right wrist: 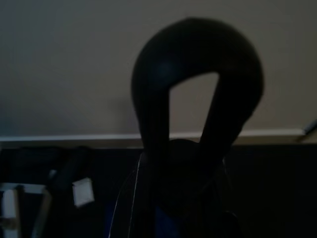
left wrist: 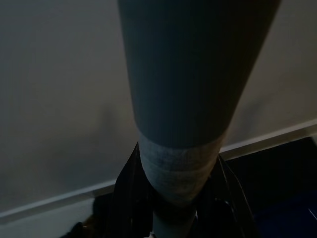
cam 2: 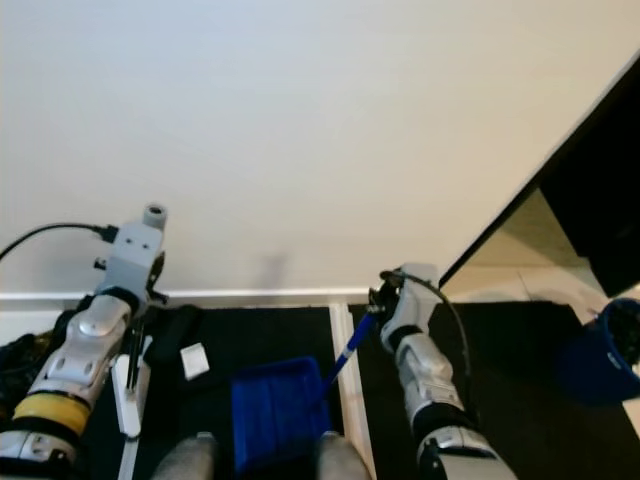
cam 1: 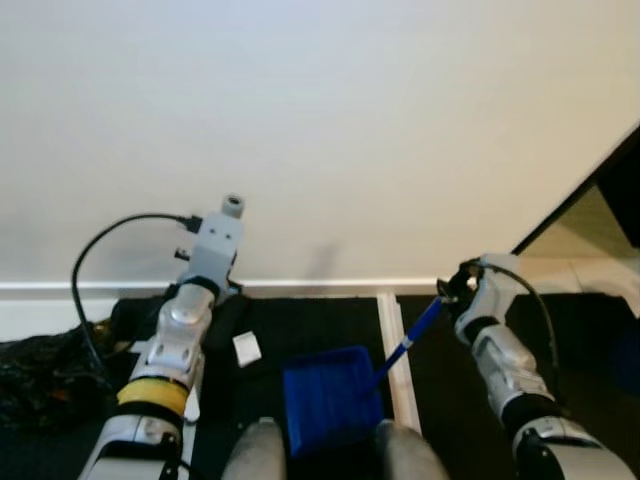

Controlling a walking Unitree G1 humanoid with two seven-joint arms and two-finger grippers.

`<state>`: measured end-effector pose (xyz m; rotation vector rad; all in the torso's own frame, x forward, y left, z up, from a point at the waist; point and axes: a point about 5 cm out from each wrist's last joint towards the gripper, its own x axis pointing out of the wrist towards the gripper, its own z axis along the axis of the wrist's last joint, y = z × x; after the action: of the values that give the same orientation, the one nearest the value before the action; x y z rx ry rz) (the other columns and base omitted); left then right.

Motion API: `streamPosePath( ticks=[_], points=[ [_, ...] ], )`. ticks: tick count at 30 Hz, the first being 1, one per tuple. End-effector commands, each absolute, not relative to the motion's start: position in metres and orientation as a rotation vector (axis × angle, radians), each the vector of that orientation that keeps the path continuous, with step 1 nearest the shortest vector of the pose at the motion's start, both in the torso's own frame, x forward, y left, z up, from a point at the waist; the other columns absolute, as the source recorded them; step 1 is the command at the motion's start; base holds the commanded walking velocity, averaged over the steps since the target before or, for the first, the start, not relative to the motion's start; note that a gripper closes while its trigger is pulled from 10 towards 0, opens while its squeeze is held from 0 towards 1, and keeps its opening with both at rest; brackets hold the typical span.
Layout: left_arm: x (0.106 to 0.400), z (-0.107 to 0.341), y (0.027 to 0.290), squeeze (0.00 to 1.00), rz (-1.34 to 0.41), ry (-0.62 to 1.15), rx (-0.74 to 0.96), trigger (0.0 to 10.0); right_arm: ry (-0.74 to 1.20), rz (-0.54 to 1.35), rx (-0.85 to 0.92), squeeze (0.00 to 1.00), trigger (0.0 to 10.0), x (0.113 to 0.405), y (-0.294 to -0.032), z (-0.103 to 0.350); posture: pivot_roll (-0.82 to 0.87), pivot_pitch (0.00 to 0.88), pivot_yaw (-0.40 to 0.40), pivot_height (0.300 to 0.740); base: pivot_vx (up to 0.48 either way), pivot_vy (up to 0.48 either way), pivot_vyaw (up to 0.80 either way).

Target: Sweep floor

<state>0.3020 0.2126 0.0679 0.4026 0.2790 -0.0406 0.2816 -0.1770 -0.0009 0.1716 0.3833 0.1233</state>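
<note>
My left gripper [cam 1: 222,296] is shut on a pale grey broom handle [left wrist: 188,99], which runs up between its black fingers [left wrist: 128,198] in the left wrist view. The white pole [cam 2: 130,392] slants down to the dark floor on my left. My right gripper [cam 1: 456,290] is shut on the blue handle [cam 1: 415,335] of a blue dustpan [cam 1: 330,400]. The pan lies flat on the dark floor between my feet. Its looped handle end [right wrist: 198,74] stands dark in the right wrist view. A small white scrap [cam 1: 246,348] lies just left of the pan.
A cream wall with a white baseboard [cam 1: 300,288] is straight ahead. A white strip [cam 1: 397,360] crosses the dark floor beside the pan. A black heap [cam 1: 40,370] lies far left. Dark furniture [cam 1: 620,190] and a blue bin [cam 2: 605,350] stand to the right.
</note>
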Motion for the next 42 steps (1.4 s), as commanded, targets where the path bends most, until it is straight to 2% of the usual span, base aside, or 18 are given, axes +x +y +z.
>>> streamPosePath(
  ticks=[1,4,9,20,31,42],
  points=[
    [0.305,0.071,0.211,0.00,-0.058,0.267,0.425,10.0,0.461,0.120,0.212,0.00,10.0,0.270,-0.174,-0.015,0.12,0.042,-0.070,0.740,0.000,0.480,0.00],
    [0.307,0.072,0.210,0.00,-0.061,0.263,0.427,10.0,0.454,0.122,0.211,0.00,10.0,0.270,-0.173,-0.015,0.12,0.039,-0.070,0.740,0.000,0.462,0.00],
    [0.310,0.073,0.207,0.00,-0.077,0.255,0.468,10.0,0.428,0.112,0.209,0.00,10.0,0.272,-0.176,-0.011,0.11,0.031,-0.066,0.740,0.000,0.000,0.00],
    [0.312,0.074,0.203,0.00,-0.086,0.250,0.470,10.0,0.347,0.078,0.201,0.00,10.0,0.286,-0.191,0.006,0.11,0.028,-0.065,0.740,0.000,-0.480,0.00],
    [0.309,0.072,0.214,0.00,-0.030,0.251,0.458,10.0,0.318,0.016,0.158,0.00,10.0,0.290,-0.227,0.019,0.11,0.041,-0.068,0.740,0.000,-0.026,0.00],
    [0.310,0.074,0.228,0.00,0.021,0.254,0.469,10.0,0.258,-0.045,0.129,0.00,10.0,0.298,-0.243,0.034,0.11,0.039,-0.071,0.740,0.000,0.000,0.00]
  ],
)
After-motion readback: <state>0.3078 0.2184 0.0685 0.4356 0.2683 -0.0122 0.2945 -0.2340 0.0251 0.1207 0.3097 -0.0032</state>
